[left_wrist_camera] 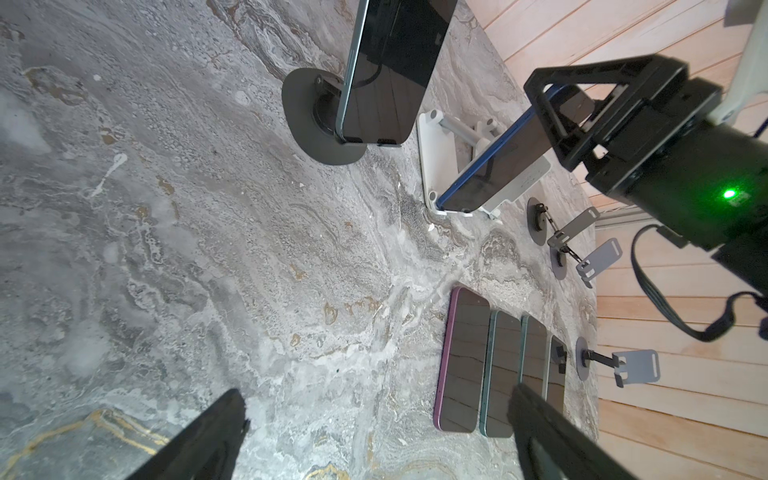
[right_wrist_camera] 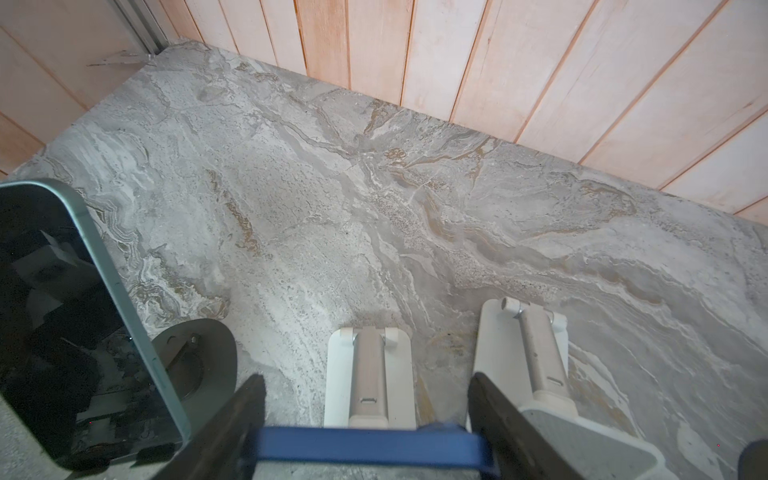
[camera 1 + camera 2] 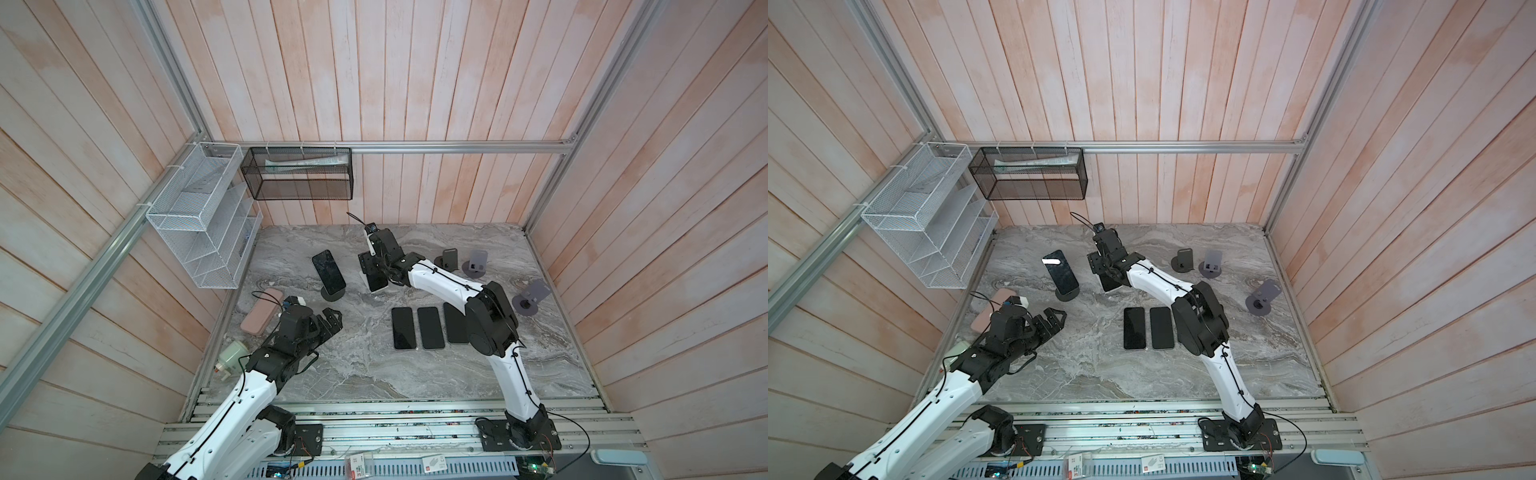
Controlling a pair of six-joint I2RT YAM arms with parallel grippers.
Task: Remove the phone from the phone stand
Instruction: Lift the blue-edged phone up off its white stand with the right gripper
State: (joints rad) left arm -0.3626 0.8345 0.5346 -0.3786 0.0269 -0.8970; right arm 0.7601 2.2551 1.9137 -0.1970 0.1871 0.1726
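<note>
Dark right fingers (image 2: pixel 216 436) are seen flanking the top end of the blue-rimmed phone (image 2: pixel 365 446), which is propped on the white stand (image 1: pixel 428 166) toward the back of the desk (image 3: pixel 374 374); whether it is clamped cannot be told, while the left fingers (image 1: pixel 208 440) are held spread and empty above the desk's left side

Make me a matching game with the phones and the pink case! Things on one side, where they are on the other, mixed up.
Things: 1 blue phone; 2 green-edged phone; 3 purple phone; 4 pink case.
Places: A flat, in the row of phones; B on the dark round stand; C at the table's left edge; D on the white stand, between the fingers of the right gripper.
Pairs: 1-D, 2-B, 3-A, 4-C.
</note>
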